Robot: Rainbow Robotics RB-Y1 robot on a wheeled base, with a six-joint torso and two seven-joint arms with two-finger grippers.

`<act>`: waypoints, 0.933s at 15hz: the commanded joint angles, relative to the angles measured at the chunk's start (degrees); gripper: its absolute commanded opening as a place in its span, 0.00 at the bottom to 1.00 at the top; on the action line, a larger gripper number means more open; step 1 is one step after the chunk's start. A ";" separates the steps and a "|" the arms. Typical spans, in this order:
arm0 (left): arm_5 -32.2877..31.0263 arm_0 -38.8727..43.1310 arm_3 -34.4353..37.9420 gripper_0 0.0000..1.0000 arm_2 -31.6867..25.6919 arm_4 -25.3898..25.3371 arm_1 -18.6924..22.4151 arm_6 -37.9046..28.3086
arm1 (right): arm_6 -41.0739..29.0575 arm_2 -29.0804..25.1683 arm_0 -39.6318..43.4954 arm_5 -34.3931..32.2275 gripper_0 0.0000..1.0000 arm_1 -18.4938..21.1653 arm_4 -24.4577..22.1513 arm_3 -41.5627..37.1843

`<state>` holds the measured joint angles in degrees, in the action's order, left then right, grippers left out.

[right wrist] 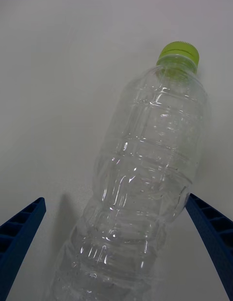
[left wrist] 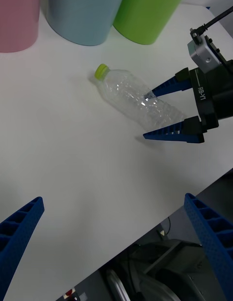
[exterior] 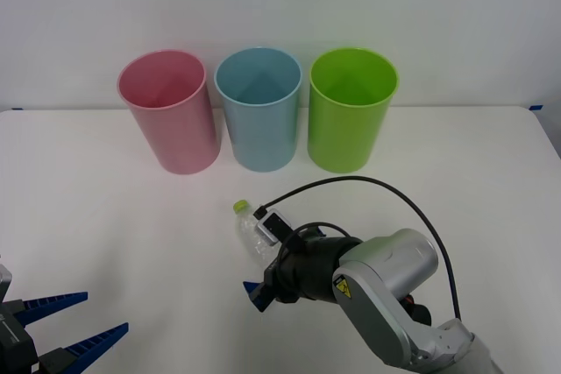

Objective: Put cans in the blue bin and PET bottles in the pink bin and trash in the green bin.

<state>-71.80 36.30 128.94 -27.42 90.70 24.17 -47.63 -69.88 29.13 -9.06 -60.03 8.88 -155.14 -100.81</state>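
Note:
A clear crinkled PET bottle [exterior: 248, 230] with a yellow-green cap lies on its side on the white table [exterior: 105, 208], cap toward the bins. My right gripper [exterior: 263, 266] is open and straddles the bottle's lower body [right wrist: 145, 160], one finger on each side [left wrist: 167, 87], neither clamped on it. The pink bin [exterior: 171, 116], the blue bin [exterior: 259, 116] and the green bin [exterior: 351, 116] stand upright in a row at the back, from left to right. My left gripper [exterior: 105, 313] hangs open at the near left, holding nothing.
A black cable [exterior: 394, 194] loops over the right arm. In the left wrist view the table's front edge [left wrist: 145, 218] runs well below the bottle. Bare table lies between the bottle and the bins.

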 commanded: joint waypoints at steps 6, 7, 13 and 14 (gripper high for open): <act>0.00 0.00 0.00 1.00 0.00 0.00 0.00 0.00 | 0.88 0.31 -0.08 0.62 0.00 0.00 0.01 0.70; 0.00 0.00 0.00 1.00 0.00 0.00 0.00 0.00 | 0.97 0.31 -0.08 1.14 0.00 0.00 0.01 1.14; 0.00 0.00 0.00 1.00 0.00 0.00 0.00 0.00 | 1.24 0.49 -0.08 2.46 0.00 -0.09 0.01 1.67; 0.00 0.00 0.00 1.00 0.00 0.00 0.00 0.00 | 1.24 0.49 -0.17 2.99 0.00 -0.09 0.19 1.67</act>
<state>-71.80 36.30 128.94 -27.42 90.70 24.17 -47.63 -68.65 29.61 -9.19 -57.43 8.79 -155.07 -99.16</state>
